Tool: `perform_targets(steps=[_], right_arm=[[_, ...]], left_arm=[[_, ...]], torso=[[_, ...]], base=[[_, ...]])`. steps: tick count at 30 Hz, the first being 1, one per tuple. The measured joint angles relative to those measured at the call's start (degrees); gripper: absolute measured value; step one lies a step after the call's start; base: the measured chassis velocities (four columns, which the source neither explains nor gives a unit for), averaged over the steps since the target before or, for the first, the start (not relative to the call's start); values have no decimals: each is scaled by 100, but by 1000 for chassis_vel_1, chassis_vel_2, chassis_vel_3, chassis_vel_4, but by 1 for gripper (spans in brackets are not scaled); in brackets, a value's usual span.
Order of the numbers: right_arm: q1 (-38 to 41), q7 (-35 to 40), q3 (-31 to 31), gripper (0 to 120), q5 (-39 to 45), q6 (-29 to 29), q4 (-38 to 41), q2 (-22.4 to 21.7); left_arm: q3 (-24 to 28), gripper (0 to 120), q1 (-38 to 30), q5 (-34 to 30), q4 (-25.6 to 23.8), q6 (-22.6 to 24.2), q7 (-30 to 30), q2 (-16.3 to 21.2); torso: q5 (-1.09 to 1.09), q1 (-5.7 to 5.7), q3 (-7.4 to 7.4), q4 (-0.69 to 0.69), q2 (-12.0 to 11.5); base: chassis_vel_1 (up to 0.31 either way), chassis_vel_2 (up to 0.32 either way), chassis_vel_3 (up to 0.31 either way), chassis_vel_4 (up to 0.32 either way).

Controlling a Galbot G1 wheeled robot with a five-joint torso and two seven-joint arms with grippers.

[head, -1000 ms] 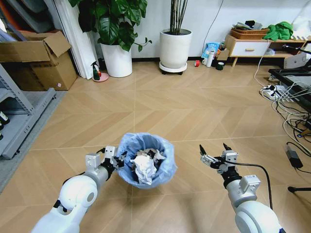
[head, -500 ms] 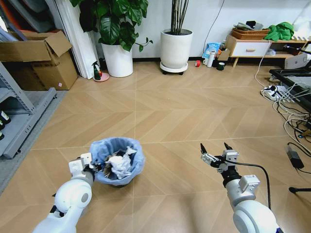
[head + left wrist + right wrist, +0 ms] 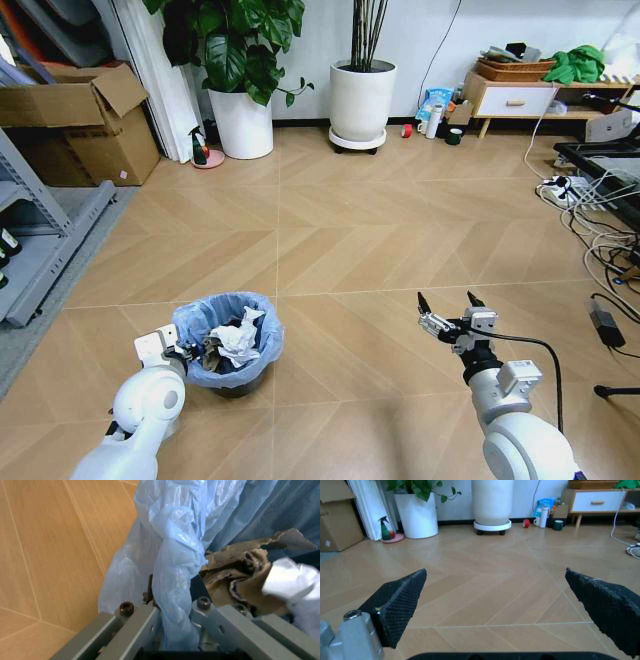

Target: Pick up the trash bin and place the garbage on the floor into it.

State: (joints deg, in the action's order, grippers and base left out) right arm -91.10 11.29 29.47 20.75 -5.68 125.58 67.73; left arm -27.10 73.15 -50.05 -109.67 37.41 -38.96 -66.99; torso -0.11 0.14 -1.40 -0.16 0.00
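Note:
The trash bin, black with a light-blue bag over its rim, sits low over the wooden floor at my front left. My left gripper is shut on its near-left rim. In the left wrist view the left gripper pinches the blue bag between its grey fingers. Garbage lies inside the bin: crumpled white paper and brown paper. My right gripper hangs open over bare floor at the front right, with nothing between its black pads.
Two white plant pots stand by the far wall, with a green spray bottle beside the left one. A cardboard box and grey shelving are at left. Cables trail at right. Small items sit beside a low cabinet.
My left arm has carried the bin leftward and lower, closer to the floor. The right gripper has barely moved and stays open.

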Motion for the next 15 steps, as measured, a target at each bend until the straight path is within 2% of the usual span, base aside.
perform_targets(steps=[9,11,12,15], right_arm=[[-88,-1,78,100,-45,34,84,47],[-100,-3,100,100,-57,47,106,61],[-100,-3,100,100,-57,47,106,61],[-109,-5,131,100,-58,66,127,69]], left_arm=[[47,0,-33,-10,80,-11,126,3],[100,11,-59,-7,79,-45,129,7],[100,11,-59,-7,79,-45,129,7],[129,22,-66,6,89,-67,125,-1]], torso=[[0,0,0,0,0],[0,0,0,0,0],[0,0,0,0,0],[0,0,0,0,0]], base=[[0,0,0,0],[0,0,0,0],[0,0,0,0],[0,0,0,0]])
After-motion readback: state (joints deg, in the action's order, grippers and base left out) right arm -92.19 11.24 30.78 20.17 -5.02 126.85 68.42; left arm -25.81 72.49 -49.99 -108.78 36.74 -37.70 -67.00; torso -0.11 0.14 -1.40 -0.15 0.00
